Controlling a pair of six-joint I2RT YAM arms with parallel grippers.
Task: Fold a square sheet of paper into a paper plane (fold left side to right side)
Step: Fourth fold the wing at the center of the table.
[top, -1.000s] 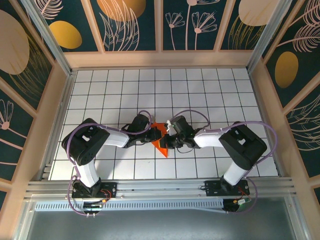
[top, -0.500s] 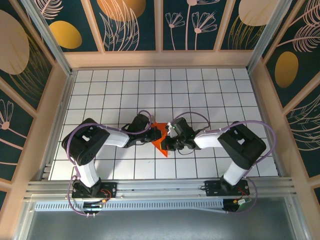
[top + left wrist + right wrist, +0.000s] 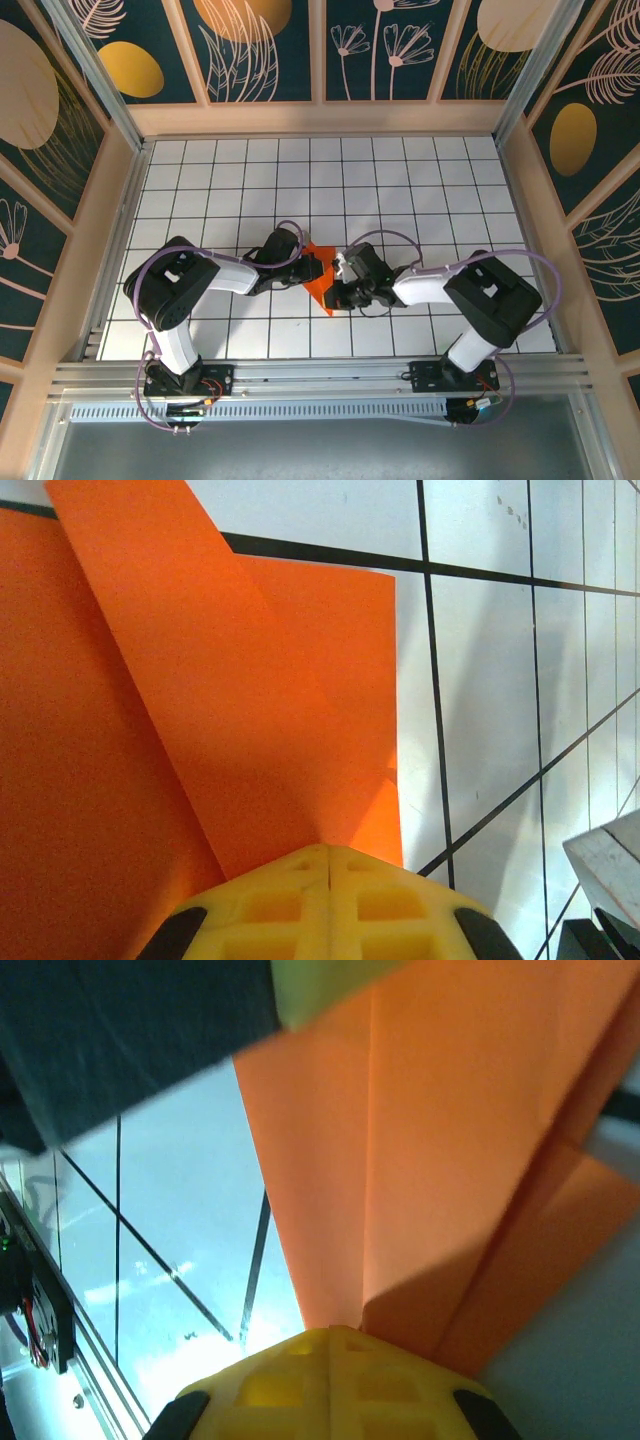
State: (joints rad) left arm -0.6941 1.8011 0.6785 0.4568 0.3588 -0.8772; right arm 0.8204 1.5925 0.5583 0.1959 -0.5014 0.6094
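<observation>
Near the middle of the white gridded table [image 3: 230,170], the partly folded bright orange paper sheet [image 3: 322,282] is found, with the fully closed left gripper [image 3: 328,852] and right gripper [image 3: 330,1332] set against opposite edges, apparently for creasing, though any pinch cannot be confirmed.

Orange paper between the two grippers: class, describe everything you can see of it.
The orange paper is thin, plain, bright and matte, already folded into a pointed shape with overlapping layers and sharp straight creases, one diagonal flap lying over a flatter layer. It sits mid-table on the white gridded table, its point toward the near edge. The left gripper and right gripper are both closed at its edges from opposite sides, apparently pinching it.
</observation>
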